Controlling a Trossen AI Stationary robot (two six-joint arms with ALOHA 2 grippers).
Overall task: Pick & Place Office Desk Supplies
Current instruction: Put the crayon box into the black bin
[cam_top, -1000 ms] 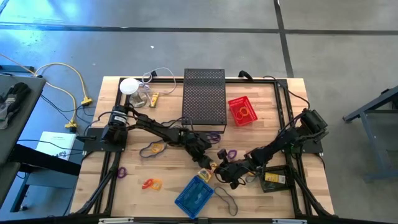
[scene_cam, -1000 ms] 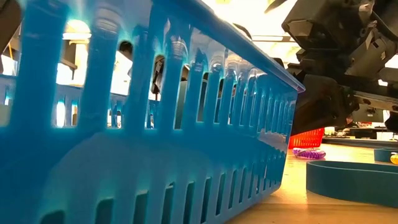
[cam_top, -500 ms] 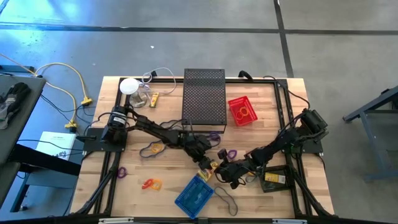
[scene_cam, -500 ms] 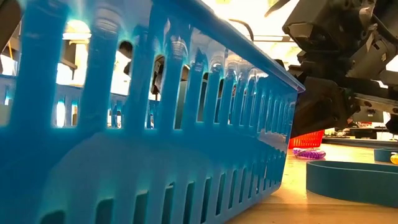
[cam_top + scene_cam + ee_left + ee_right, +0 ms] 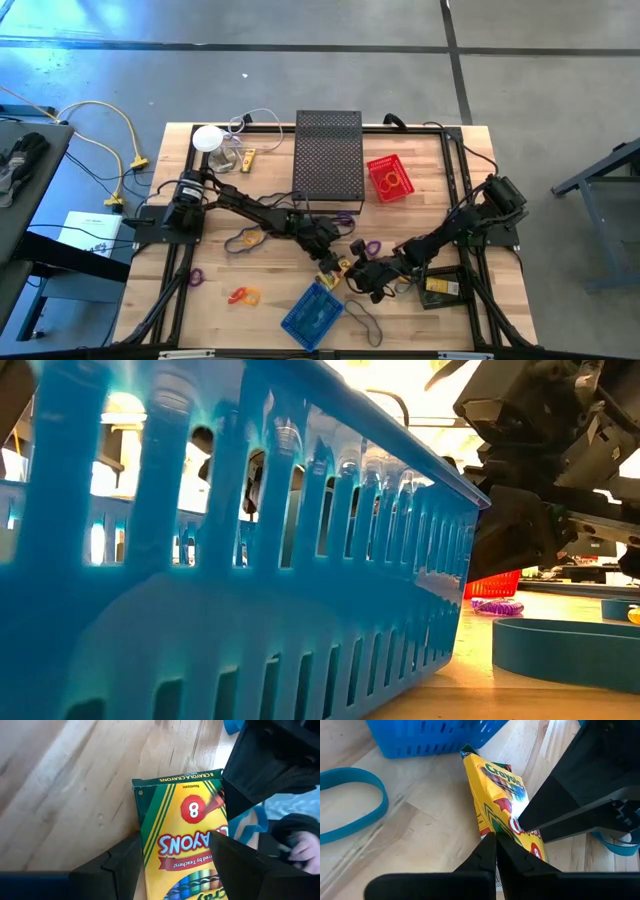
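An overhead view shows a wooden table (image 5: 430, 150) with two dark robot arms meeting low in the centre of the frame. Between them lies a yellow-and-green crayon box (image 5: 187, 845), just up and right of a blue slotted basket (image 5: 312, 314) at the bottom centre.

In the left wrist view, the left gripper (image 5: 172, 862) stands with its fingers spread wide on either side of the crayon box, and the box fills the gap between them; whether the pads actually press it cannot be told. In the right wrist view, the right gripper (image 5: 496, 851) has its two fingers pinched together, holding nothing, their tip at the edge of the same box.

The box is thin cardboard, probably light and fairly stiff (though it would likely dent if squeezed hard). Its printed faces look smooth and may slip, so a hold across the two long narrow sides, near the middle, seems safest.

Counted in the overhead view:
- one crayon box between the grippers
- one blue basket, plus one red basket (image 5: 390, 178) at centre right
- one tall black mesh box (image 5: 329, 155) at upper centre
- one white round object (image 5: 207, 138) at upper left
- three purple bands: one below the mesh box (image 5: 343, 220), one just above the grippers (image 5: 365, 246), one at far left (image 5: 196, 276)
- one tan band (image 5: 245, 240) left of centre
- one orange band (image 5: 241, 296) at lower left
- one dark band (image 5: 365, 322) right of the blue basket
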